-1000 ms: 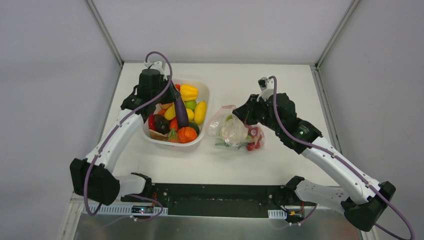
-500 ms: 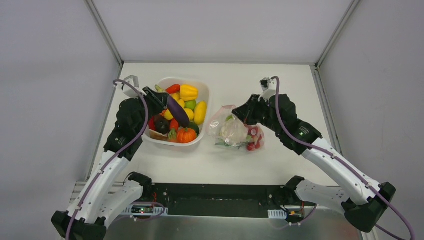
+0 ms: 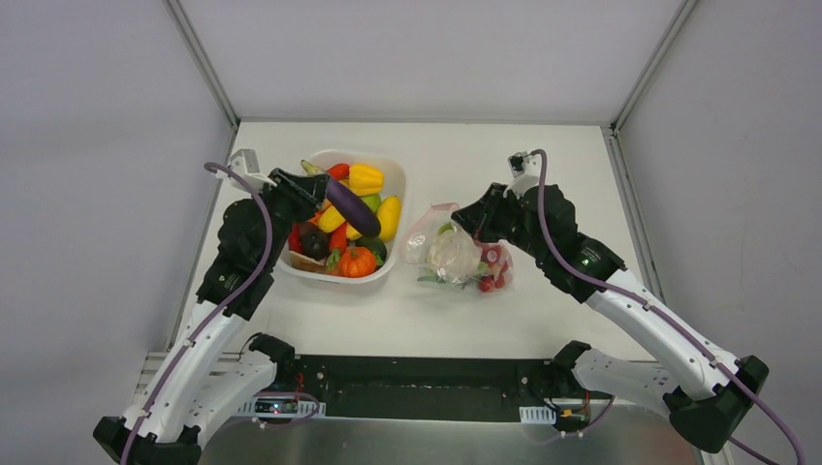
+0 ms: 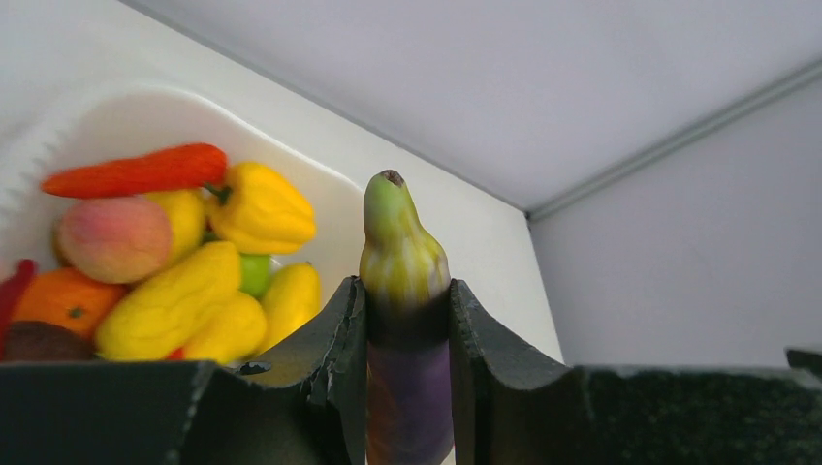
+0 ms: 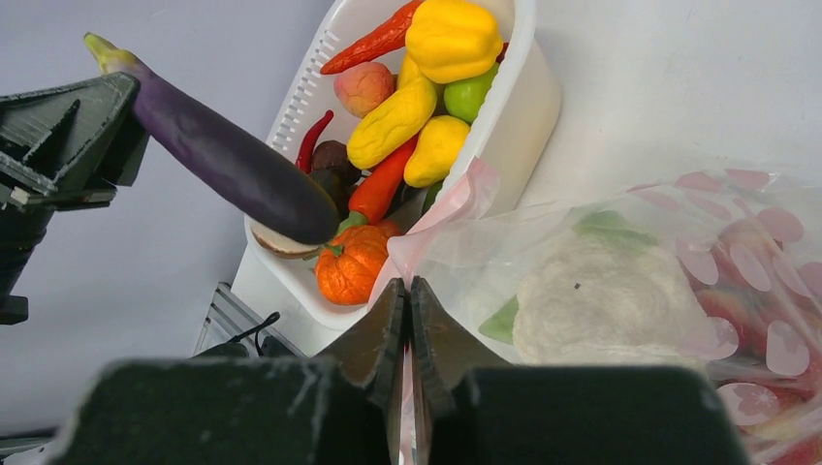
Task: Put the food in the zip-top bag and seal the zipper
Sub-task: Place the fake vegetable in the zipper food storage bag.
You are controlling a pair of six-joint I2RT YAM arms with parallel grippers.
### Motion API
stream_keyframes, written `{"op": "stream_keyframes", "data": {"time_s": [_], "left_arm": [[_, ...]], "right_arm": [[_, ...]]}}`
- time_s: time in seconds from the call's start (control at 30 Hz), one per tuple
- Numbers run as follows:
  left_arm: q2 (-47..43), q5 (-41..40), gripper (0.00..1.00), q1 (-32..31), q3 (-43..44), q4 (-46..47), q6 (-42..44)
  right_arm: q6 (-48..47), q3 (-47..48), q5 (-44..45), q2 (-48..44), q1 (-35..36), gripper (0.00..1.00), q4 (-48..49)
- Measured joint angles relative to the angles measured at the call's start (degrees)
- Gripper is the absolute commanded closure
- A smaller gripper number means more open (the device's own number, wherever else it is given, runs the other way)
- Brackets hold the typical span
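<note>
My left gripper [image 3: 302, 190] is shut on a long purple eggplant [image 3: 351, 206] with a green stem end [image 4: 400, 247], held in the air over the white tub [image 3: 395, 174]. The eggplant also shows in the right wrist view [image 5: 228, 155]. The tub holds more toy food: a yellow pepper [image 3: 365, 178], an orange pumpkin [image 3: 357, 262], a red chilli [image 5: 376, 41] and others. The clear zip-top bag [image 3: 456, 254] lies right of the tub with a white cauliflower [image 5: 606, 308] and red pieces [image 3: 490, 267] inside. My right gripper [image 5: 409, 291] is shut on the bag's pink zipper edge [image 5: 448, 208].
The white tub stands at the table's back left, the bag about mid-table. A metal-framed enclosure wall [image 3: 635, 68] runs round the white table [image 3: 465, 310]. The black base bar [image 3: 417, 383] lies along the near edge.
My left arm has pulled back toward the left and lifted the eggplant out of the tub; it now hangs slanted above the tub. The right gripper and the bag have barely moved.
</note>
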Motion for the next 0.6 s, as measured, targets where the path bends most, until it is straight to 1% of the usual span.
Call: {"op": "stream_keyframes", "data": {"time_s": [0.1,0.2,0.23,0.27,0.43,0.6], "left_arm": [[1.8,2.7,1.00,-4.1,0.0,2.2,-2.1],[3.7,2.9,1.00,-9.7,-0.6,5.0,-3.5],[4.2,2.6,1.00,-13.9,-1.8,7.7,-4.4],[4.2,2.6,1.00,-13.9,-1.8,7.7,-4.4],[4.8,-4.4,1.00,-18.8,-5.7,15.8,-7.6],[7.8,-9.8,1.00,-22.1,-6.5,19.5,-9.5]], "right_arm": [[0.4,0.0,0.4,0.0,0.0,0.94,0.4],[0.8,0.0,0.5,0.0,0.0,0.94,0.8],[1.0,0.0,0.5,0.0,0.0,0.94,0.9],[1.0,0.0,0.5,0.0,0.0,0.94,0.9],[1.4,0.0,0.2,0.1,-0.2,0.93,1.5],[1.5,0.0,-0.8,0.1,-0.2,0.93,1.6]]}}
